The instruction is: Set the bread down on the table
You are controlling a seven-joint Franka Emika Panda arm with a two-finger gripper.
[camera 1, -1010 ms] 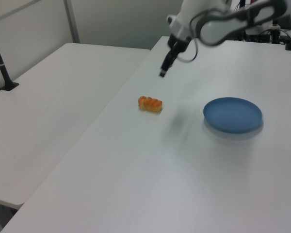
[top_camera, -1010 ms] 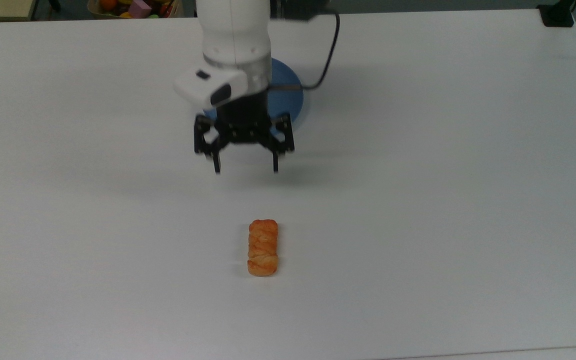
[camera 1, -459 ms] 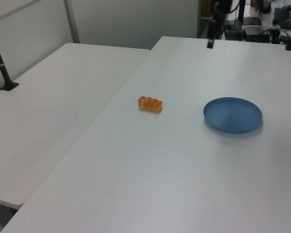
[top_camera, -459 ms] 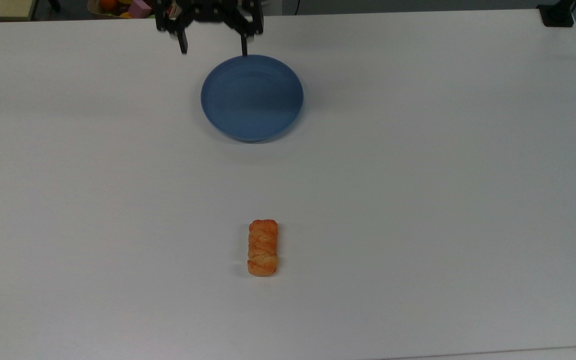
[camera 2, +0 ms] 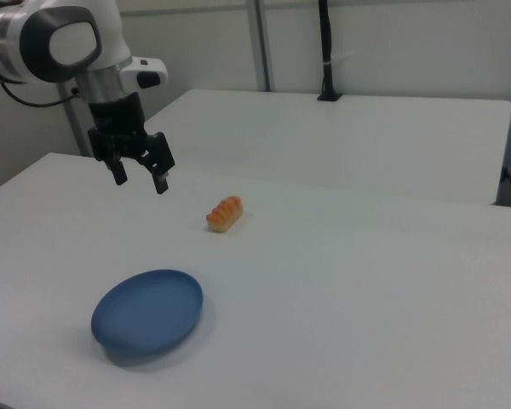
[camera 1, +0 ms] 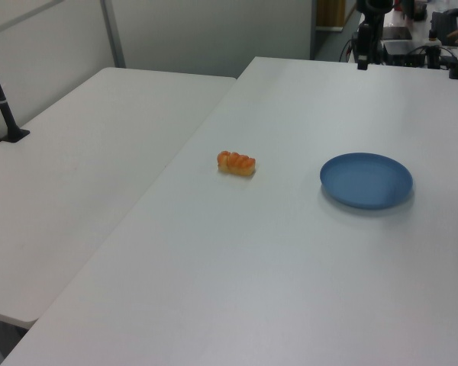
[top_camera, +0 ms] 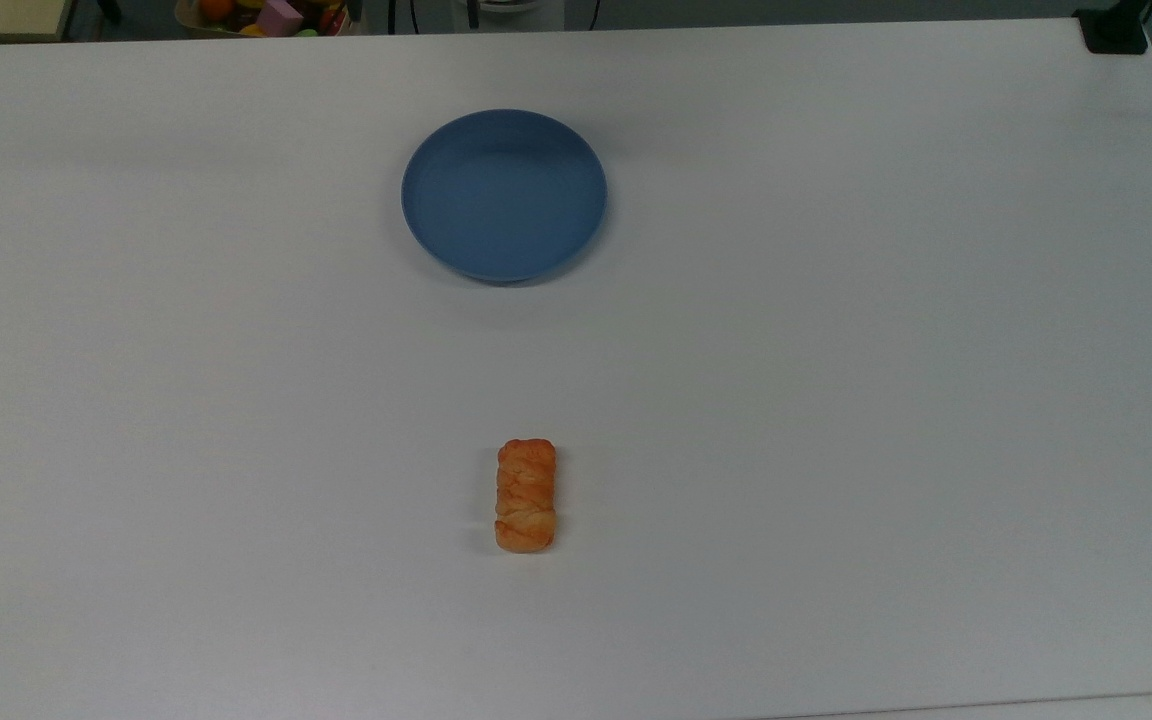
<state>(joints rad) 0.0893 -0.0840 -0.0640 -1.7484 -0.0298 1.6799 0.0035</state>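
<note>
The table (top_camera: 836, 400) is cut off by the left, right and lower edges of the top view, and its near corners are cut off by the lower edge of the left view. At the upper left of the top view, a bin of coloured objects (top_camera: 271, 15) is cropped by the frame's top edge; its contents cannot be identified. In the right view, the arm (camera 2: 43, 38) is cut off by the upper left corner. At the upper right of the left view, a dark part of the arm is cropped by the top edge.

Bread (top_camera: 525, 496) on table (top_camera: 886, 350), apart from plate (top_camera: 503, 195)
</note>
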